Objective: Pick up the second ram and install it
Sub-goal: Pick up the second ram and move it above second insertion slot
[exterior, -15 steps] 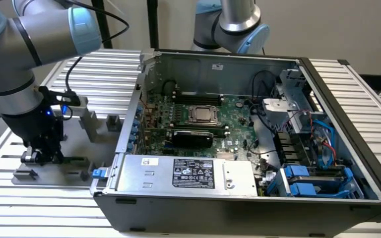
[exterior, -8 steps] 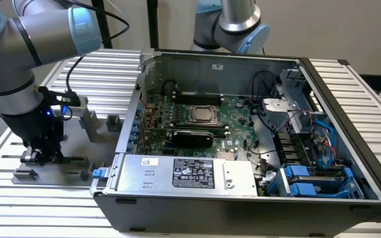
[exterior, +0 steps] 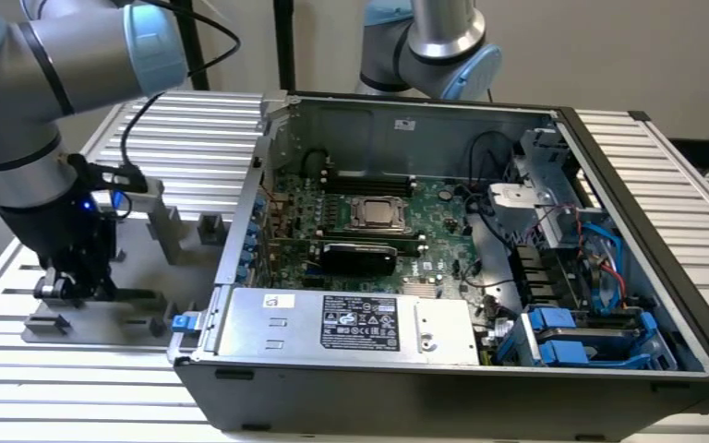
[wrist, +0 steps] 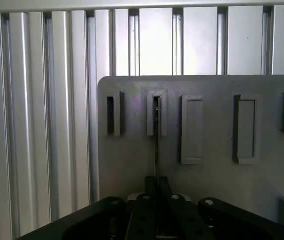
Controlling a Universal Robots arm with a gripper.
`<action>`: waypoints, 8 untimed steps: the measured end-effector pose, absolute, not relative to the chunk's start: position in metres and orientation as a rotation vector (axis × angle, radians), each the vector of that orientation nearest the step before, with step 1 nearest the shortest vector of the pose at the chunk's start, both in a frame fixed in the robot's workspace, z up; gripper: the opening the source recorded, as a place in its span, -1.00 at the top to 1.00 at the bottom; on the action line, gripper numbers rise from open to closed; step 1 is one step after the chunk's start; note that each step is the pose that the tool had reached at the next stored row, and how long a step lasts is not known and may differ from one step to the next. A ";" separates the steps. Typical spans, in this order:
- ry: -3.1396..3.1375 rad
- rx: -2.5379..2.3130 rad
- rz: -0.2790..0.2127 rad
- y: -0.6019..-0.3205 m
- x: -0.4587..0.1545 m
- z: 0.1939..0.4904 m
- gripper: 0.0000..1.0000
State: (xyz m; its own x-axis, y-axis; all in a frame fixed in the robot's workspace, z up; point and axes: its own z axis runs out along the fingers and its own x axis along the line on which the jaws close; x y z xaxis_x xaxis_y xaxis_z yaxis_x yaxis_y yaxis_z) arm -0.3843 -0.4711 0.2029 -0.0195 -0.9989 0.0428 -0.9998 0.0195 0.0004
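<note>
In the wrist view the second ram [wrist: 156,145] is seen edge-on as a thin dark line. Its far end stands in the slot of a grey holder block [wrist: 150,114] on the grey holder plate [wrist: 212,180]. My gripper [wrist: 157,184] is shut on the near end of the stick, a black finger pressed on each side. In the exterior view my gripper [exterior: 78,281] is down low over the holder plate [exterior: 96,325], at the exterior view's left, outside the open computer case [exterior: 453,369]. Black memory slots [exterior: 373,181] lie beyond the CPU socket [exterior: 379,214] on the motherboard.
Other grey holder blocks [wrist: 192,130] [wrist: 246,129] stand on the plate, and taller ones [exterior: 163,231] [exterior: 210,228] rise between my gripper and the case wall. A second arm [exterior: 435,46] stands behind the case. The power supply [exterior: 342,323] fills the case's near side.
</note>
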 end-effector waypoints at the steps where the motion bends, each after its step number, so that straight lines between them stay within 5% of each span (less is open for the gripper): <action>1: -2.221 2.178 0.046 -0.471 -0.384 0.206 1.00; 8: -2.221 2.178 0.046 -0.471 -0.384 0.235 1.00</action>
